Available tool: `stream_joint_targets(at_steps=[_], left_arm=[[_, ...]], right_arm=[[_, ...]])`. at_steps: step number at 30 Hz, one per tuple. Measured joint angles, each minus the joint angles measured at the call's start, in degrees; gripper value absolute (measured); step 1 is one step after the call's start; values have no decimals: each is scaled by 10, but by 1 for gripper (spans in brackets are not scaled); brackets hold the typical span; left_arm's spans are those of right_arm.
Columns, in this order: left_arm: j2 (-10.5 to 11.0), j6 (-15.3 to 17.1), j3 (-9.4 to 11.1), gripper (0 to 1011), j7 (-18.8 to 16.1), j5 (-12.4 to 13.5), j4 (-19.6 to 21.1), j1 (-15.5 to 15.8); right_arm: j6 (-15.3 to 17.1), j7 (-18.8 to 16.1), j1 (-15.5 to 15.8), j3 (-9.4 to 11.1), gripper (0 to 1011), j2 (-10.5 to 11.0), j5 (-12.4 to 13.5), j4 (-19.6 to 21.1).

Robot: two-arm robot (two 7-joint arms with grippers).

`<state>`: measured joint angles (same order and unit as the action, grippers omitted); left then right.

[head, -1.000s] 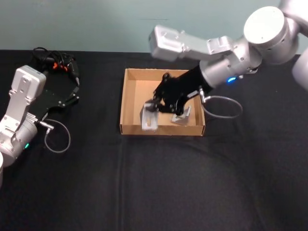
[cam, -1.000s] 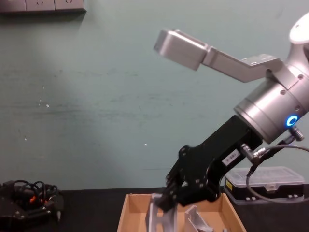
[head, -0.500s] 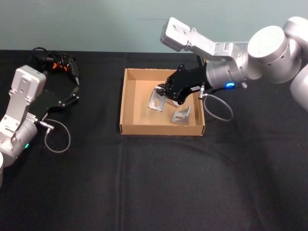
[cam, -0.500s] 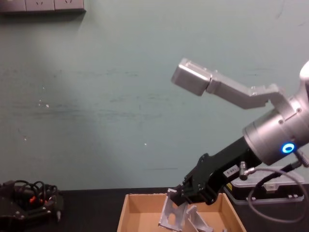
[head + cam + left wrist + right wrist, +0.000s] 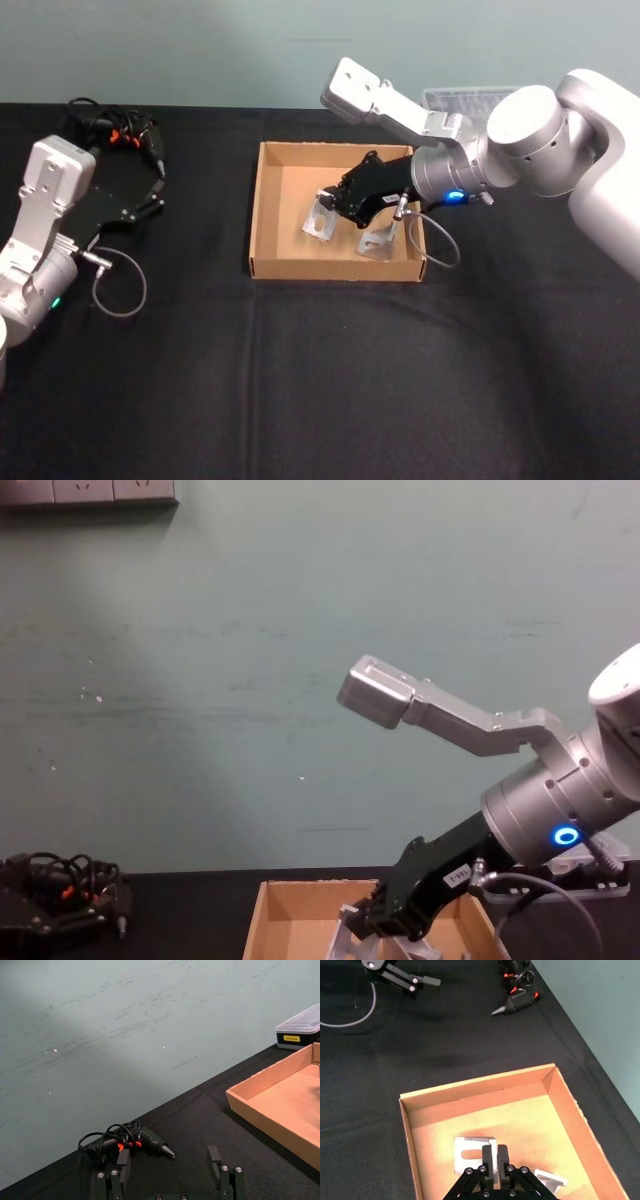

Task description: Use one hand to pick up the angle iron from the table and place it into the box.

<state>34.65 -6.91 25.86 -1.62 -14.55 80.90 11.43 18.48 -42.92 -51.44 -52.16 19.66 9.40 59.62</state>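
Holding: right gripper [image 5: 330, 203] pinches angle iron [image 5: 320, 220] low inside box [image 5: 265, 215], ready for release.
Neighbour: second bracket [image 5: 378, 242] already inside.
Parked: left gripper [image 5: 170, 1180], fingers spread, over table [image 5: 300, 380].

Your head view looks down on the box [image 5: 268, 215]; the chest view faces the wall, low behind it; both wrist views share its cardboard walls.

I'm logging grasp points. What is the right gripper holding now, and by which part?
The right gripper is shut on an angle iron inside the box, pinching its upright flange.
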Motion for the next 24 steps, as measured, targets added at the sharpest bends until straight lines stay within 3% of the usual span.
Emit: stream_joint_targets(at_steps=[10, 19, 24], left_arm=[[0, 0, 0, 1000, 0, 0, 0, 0], [0, 0, 0, 1000, 0, 0, 0, 0], [0, 0, 0, 1000, 0, 0, 0, 0]], right_arm=[[4, -5, 5, 3, 81, -12, -21, -16], [5, -20, 5, 5, 353, -18, -32, -25], [5, -21, 12, 20, 510, -15, -33, -12]])
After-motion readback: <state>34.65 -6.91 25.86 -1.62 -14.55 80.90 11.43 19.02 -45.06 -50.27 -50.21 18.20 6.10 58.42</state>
